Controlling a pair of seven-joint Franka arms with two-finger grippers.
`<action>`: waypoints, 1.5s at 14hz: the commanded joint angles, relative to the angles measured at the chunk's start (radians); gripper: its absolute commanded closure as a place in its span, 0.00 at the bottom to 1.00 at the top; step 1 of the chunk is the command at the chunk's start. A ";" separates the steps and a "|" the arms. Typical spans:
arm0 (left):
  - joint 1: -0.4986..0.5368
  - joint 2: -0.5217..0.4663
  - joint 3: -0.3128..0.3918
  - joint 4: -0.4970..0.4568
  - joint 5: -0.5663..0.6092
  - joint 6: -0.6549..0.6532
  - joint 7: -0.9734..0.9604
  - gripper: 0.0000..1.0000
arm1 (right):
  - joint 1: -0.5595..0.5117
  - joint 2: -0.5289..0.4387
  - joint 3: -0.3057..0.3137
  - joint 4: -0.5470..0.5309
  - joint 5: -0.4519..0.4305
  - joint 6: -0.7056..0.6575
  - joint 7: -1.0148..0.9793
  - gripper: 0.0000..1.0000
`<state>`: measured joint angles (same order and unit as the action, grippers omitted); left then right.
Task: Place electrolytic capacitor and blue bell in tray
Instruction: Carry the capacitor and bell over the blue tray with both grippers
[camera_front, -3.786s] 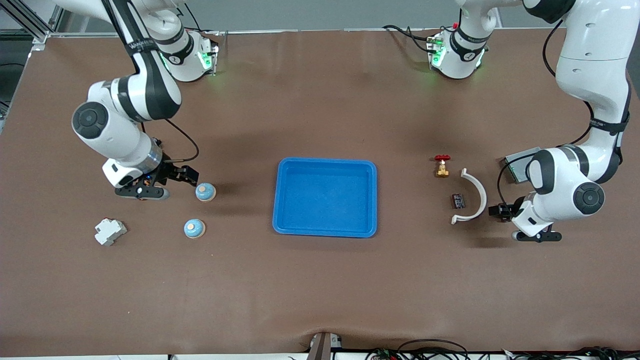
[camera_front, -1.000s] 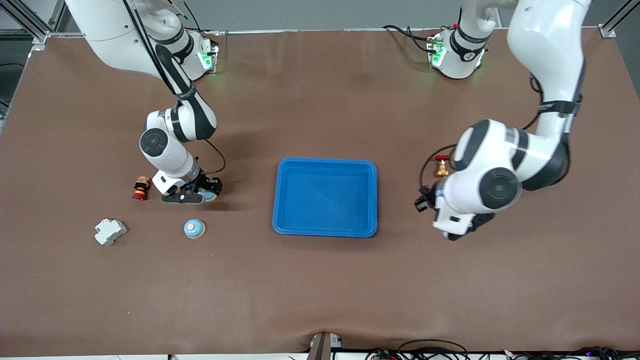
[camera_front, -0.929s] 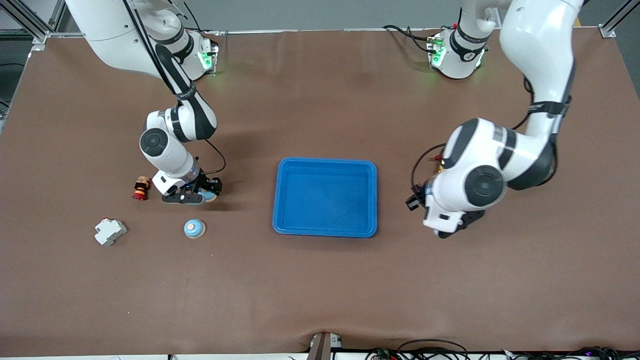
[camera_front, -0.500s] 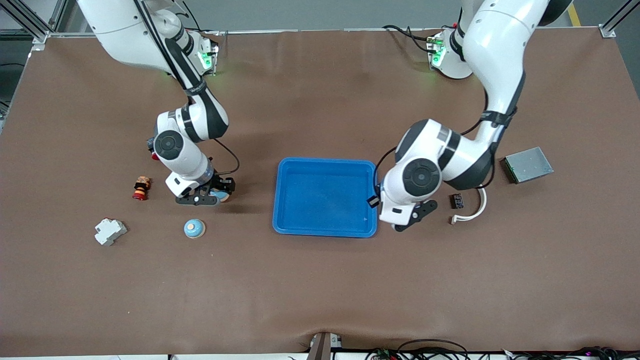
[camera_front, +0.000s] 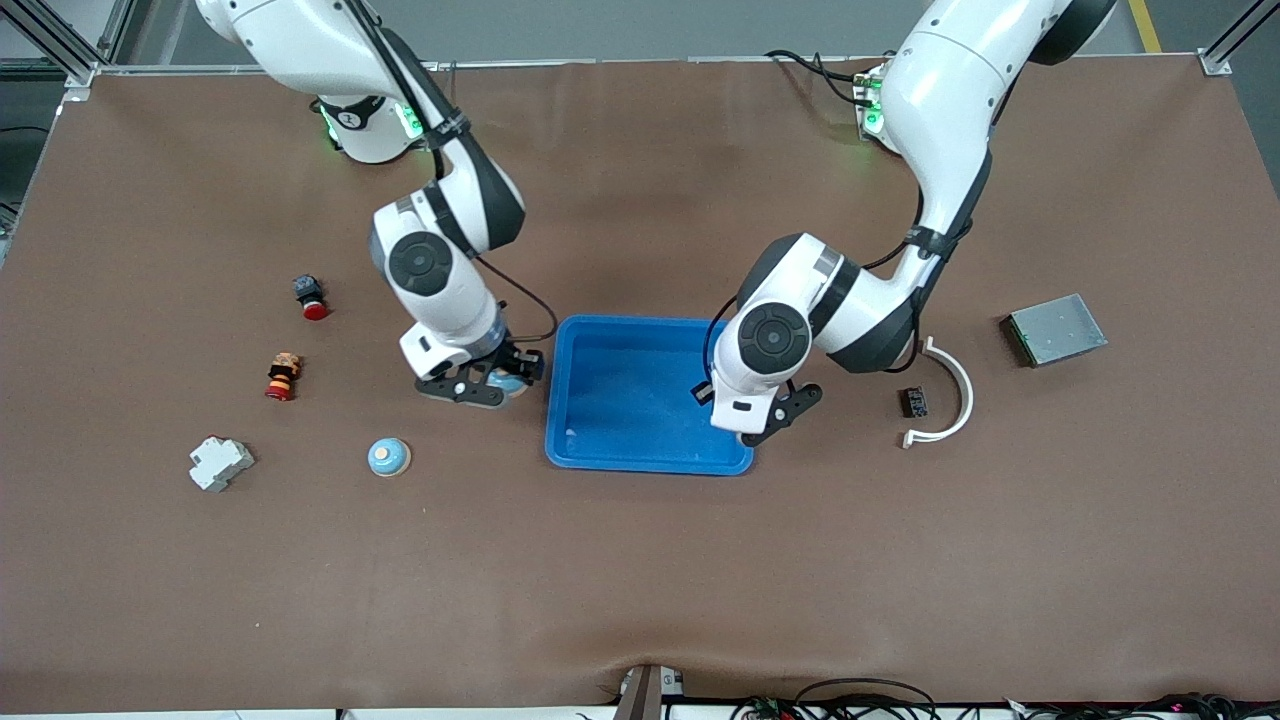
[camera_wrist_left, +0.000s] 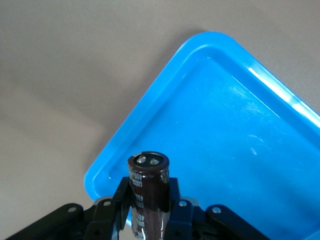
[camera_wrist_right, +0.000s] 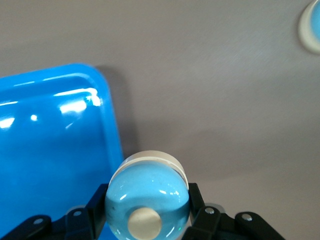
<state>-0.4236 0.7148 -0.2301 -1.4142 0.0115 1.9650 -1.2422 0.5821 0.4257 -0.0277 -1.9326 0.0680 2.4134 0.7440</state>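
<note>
Both end effectors gripping loads beside tray (camera_front: 650, 455).

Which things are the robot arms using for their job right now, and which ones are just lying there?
For the job:
- tray
- capacitor, held by the left gripper
- blue bell, held by the right gripper

Just lying about:
- second blue bell
- red button
- white block
- white curved piece
- grey box

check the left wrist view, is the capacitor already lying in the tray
No, the capacitor is clamped in the left gripper above the tray's corner rim.
</note>
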 joint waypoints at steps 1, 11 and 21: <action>-0.015 0.031 0.008 0.020 0.021 0.037 -0.065 1.00 | 0.065 0.065 -0.009 0.041 0.013 0.013 0.105 1.00; -0.024 0.115 0.009 0.006 0.025 0.083 -0.103 1.00 | 0.169 0.212 -0.009 0.187 0.016 0.059 0.336 1.00; -0.035 0.146 0.012 0.006 0.038 0.104 -0.105 0.79 | 0.200 0.275 -0.009 0.211 0.019 0.067 0.370 1.00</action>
<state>-0.4456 0.8571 -0.2278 -1.4170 0.0203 2.0595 -1.3258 0.7634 0.6793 -0.0274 -1.7486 0.0681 2.4862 1.0960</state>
